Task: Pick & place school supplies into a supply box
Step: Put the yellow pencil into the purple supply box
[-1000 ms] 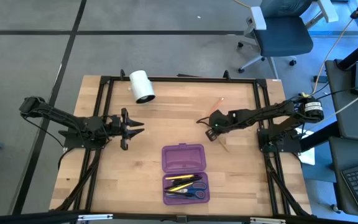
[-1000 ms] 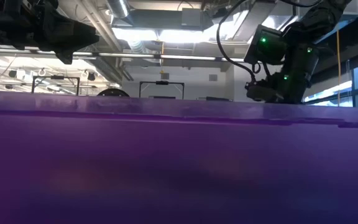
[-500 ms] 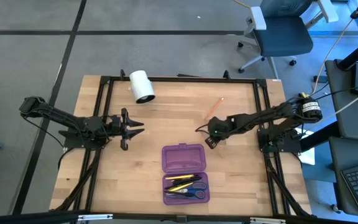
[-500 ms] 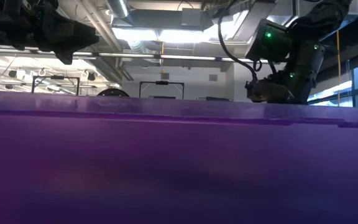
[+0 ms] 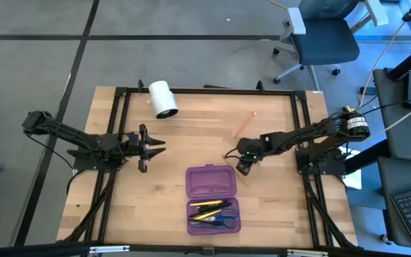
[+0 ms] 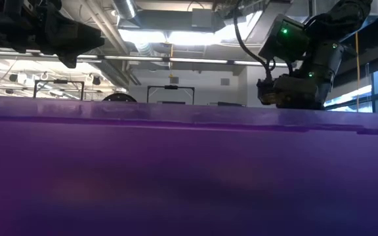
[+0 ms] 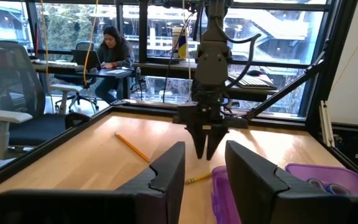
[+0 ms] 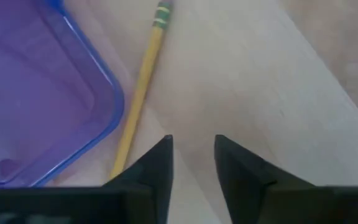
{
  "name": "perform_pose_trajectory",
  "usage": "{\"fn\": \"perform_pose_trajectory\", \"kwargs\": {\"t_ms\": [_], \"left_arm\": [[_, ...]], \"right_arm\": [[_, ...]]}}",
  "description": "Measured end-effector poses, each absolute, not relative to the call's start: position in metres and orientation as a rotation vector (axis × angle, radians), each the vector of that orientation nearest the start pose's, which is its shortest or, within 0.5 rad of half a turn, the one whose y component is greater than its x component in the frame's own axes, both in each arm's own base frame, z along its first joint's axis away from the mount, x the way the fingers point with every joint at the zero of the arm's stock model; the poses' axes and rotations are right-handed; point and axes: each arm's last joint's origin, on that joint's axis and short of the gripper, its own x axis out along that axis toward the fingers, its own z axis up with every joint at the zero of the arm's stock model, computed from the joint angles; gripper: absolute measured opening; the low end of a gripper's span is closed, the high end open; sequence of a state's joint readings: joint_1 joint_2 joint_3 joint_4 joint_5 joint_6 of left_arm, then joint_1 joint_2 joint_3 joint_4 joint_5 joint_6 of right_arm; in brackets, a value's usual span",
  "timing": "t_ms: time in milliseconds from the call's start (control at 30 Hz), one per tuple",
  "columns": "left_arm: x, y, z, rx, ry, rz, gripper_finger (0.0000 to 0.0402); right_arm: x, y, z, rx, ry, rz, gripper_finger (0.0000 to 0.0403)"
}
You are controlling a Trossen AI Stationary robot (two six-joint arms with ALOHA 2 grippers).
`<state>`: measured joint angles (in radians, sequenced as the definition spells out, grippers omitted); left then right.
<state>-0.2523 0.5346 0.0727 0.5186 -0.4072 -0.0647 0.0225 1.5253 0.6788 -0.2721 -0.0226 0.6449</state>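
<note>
Right end effector (image 8: pixel 191 158) narrowly parted, yellow pencil (image 8: pixel 138 93) just beside, against purple case (image 8: pixel 36 93)

Glossy purple plastic supply box (image 5: pixel 210 181) on matt wooden table (image 5: pixel 191 135).

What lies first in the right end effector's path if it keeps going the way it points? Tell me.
The bare wooden table, most likely. The right end effector points down at it, fingers apart, empty. The yellow pencil lies just to one side of that line, against the purple pencil case; depth is hard to judge.
</note>
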Motion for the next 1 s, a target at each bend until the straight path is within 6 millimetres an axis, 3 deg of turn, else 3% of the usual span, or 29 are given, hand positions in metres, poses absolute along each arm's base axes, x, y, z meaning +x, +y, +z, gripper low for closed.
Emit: {"fn": "perform_pose_trajectory", "kwargs": {"t_ms": [267, 400, 800, 1000], "left_arm": [[0.132, -0.022, 0.188, -0.083, -0.059, 0.153, 0.0108], [0.132, -0.022, 0.188, -0.083, -0.059, 0.153, 0.0107], [0.132, -0.022, 0.188, -0.036, -0.055, 0.157, 0.0107], [0.132, -0.022, 0.188, -0.012, -0.053, 0.17, 0.011]], "right_arm": [[0.258, 0.013, 0.137, 0.51, 1.076, -0.327, 0.023], [0.258, 0.02, 0.138, 0.494, 1.082, -0.303, 0.0264], [0.296, 0.021, 0.185, 0.316, 0.998, -0.404, 0.0267], [0.321, 0.007, 0.183, 0.299, 1.127, -0.487, 0.026]]}}
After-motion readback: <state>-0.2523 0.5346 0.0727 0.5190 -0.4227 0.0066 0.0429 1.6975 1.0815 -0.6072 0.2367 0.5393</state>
